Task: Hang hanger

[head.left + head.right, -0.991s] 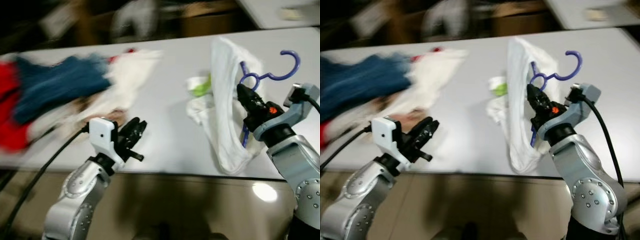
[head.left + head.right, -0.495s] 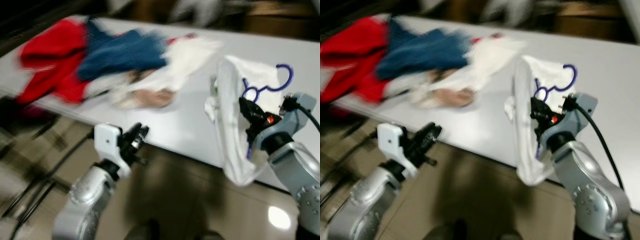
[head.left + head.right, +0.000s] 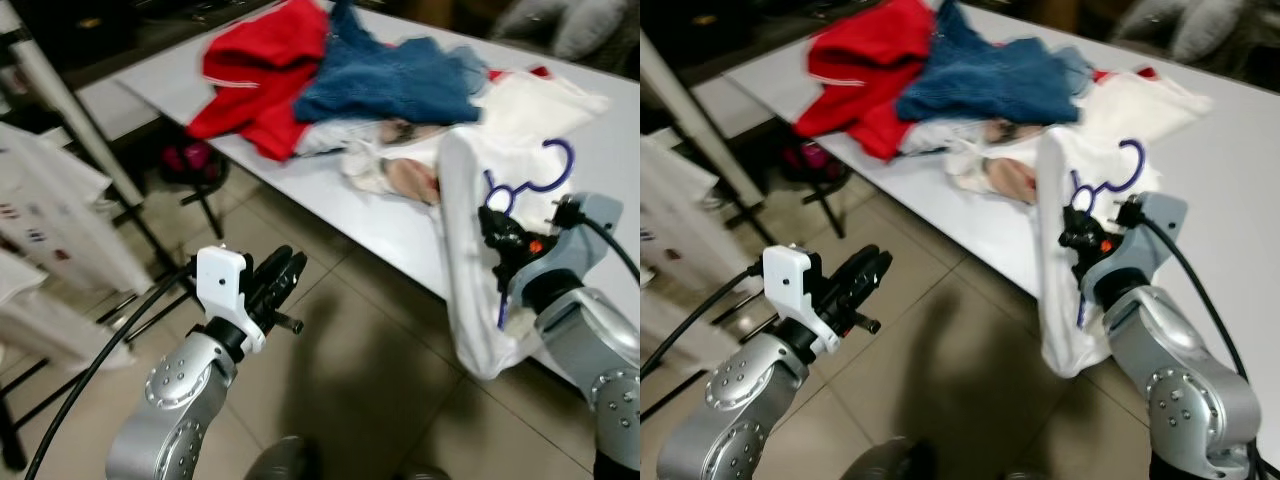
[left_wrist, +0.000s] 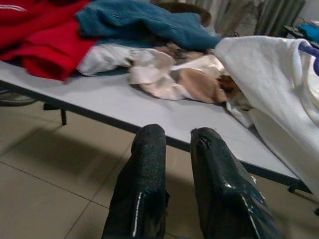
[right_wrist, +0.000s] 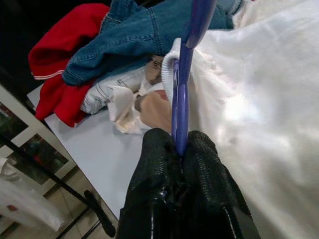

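The right gripper [image 5: 180, 152] has its two black fingers [image 5: 155, 159] pinched tight on the purple hanger [image 3: 528, 185], clamping the thin plastic right between the tips, so the jaws are basically closed with just the hanger in the gap. A white garment [image 3: 478, 270] is draped over the hanger and hangs down past the near edge of the table [image 3: 400, 225], off over the tiled floor [image 3: 370, 360]. The hanger itself sits up above the gripper, over the tabletop's near edge, with its hook [image 3: 560, 160] at the top curling away from the robot. Its long axis is hard to call since the garment covers most of it, but the bit you can see by the wrist runs roughly up and down out of the fingers.

The left gripper [image 4: 177, 144] is out in front over the floor, short of the table edge, holding nothing. Its fingers are close together with only a narrow slit between them.

Further back on the tabletop there's a messy heap of clothes: a red garment [image 3: 265, 70] toward the far left corner, blue denim [image 3: 395, 80] next to it, and some pale cream stuff [image 4: 172, 79] in front.

Off to the left is a white pole [image 3: 65, 110] and white fabric [image 3: 55, 225] with small markings, too small to read. Can't spot any legible brand anywhere.
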`<state>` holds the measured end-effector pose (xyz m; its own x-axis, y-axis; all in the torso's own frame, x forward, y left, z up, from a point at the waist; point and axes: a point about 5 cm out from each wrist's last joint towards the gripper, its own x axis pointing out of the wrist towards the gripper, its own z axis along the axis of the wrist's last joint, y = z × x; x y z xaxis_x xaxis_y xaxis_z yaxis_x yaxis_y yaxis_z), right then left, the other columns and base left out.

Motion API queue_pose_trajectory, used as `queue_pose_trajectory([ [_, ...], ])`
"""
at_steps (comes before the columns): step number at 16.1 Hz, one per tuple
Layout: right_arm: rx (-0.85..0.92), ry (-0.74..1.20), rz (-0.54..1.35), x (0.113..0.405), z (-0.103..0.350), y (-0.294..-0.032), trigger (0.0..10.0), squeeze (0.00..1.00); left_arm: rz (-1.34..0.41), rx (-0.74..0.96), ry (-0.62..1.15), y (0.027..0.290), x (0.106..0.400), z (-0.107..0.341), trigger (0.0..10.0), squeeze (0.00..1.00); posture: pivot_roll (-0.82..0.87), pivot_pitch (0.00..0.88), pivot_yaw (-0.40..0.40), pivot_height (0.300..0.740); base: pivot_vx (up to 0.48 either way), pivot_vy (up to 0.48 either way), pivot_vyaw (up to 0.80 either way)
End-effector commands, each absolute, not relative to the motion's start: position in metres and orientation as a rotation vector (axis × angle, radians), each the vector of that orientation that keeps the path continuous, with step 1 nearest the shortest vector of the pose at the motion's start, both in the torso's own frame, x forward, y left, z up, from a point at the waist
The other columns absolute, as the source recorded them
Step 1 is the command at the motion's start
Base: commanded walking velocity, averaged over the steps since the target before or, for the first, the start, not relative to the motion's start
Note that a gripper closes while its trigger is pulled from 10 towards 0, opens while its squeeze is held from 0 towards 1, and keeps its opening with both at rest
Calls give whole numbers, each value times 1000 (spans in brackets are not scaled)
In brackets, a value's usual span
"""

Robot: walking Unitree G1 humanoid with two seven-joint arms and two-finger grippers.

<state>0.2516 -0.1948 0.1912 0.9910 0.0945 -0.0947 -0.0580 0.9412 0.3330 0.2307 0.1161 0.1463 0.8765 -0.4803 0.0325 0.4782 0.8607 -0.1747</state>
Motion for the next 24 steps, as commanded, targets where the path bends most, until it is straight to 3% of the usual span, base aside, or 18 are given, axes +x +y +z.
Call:
queue_pose_trajectory([
  [1,341,101,97,252,193,-190,10000,0,-486,-173,23,121,232,145,10000,0,-182,132,75,740,0,0,800],
  [12,285,132,39,246,185,-198,10000,0,-513,-179,25,117,235,145,10000,0,-189,128,102,740,-269,0,73],
  [14,221,141,110,247,187,-191,10000,0,-500,-167,26,117,238,146,10000,0,-188,130,95,740,0,0,0],
  [19,181,202,380,244,182,-166,10000,0,-472,-155,34,123,237,146,10000,0,-156,118,101,740,0,0,800],
  [24,167,205,371,253,176,-158,10000,0,-392,-96,3,130,249,149,10000,0,-162,111,97,740,0,0,800],
])
